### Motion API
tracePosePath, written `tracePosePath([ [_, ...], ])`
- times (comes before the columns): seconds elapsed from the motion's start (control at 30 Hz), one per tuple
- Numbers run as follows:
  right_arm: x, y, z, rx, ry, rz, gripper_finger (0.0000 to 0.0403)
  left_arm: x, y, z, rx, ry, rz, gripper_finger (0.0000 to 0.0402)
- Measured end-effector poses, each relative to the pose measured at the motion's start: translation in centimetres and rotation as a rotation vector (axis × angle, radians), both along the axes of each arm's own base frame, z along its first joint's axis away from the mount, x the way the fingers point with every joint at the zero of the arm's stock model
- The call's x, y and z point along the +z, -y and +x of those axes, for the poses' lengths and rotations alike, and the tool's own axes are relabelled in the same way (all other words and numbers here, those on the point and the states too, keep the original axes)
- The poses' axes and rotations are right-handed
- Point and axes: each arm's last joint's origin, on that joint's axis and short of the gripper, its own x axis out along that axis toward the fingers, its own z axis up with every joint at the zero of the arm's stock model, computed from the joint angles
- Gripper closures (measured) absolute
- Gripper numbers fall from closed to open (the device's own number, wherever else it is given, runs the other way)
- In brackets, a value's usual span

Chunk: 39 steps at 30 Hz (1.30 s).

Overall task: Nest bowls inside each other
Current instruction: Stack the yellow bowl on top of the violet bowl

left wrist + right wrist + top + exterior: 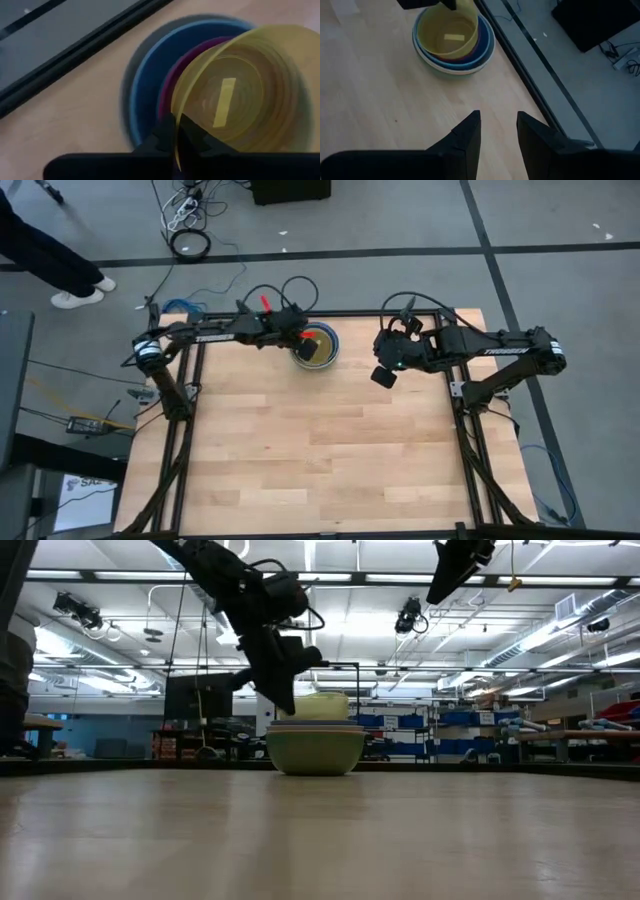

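A stack of nested bowls point(318, 346) stands near the middle of the table's far edge. A green bowl point(315, 752) is outermost, with a pale one, a blue one point(145, 75) and a pink one point(167, 82) inside it. A yellow bowl point(447, 32) sits tilted in the top of the stack, and my left gripper point(303, 350) is shut on its rim. My right gripper point(497, 132) hangs open above the table to the right of the stack point(454, 47) and holds nothing. My left gripper pinches the yellow bowl's rim point(176, 131) on the side toward the table's left, one finger inside the bowl and one outside point(160, 137). The fingers slant down from the left. The bowl is tilted, its lower part inside the stack; whether it rests there I cannot tell.
A black frame rail point(340, 313) runs along the table's far edge just behind the stack. A person's legs point(50, 260) stand on the floor beyond the far left corner. Bare wood point(320, 450) stretches from the stack to the near edge.
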Motion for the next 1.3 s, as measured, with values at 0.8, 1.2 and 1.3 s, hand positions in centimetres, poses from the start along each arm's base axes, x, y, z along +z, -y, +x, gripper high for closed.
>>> tracePosePath([
  [0.8, -5.2, 0.3, 0.1, -0.048, -0.088, 0.020, 0.0291, 5.0, -0.2, 1.1, -0.041, 0.022, -0.006, 0.0321],
  [1.2, -5.1, 0.8, 0.3, -0.064, -0.061, 0.023, 0.0291, 5.3, 0.2, 1.5, -0.069, -0.080, -0.002, 0.0321],
  [1.3, -5.1, 0.8, 0.4, -0.063, -0.050, 0.024, 0.0291, 2.8, 0.3, 1.7, -0.039, -0.135, -0.039, 0.0321],
])
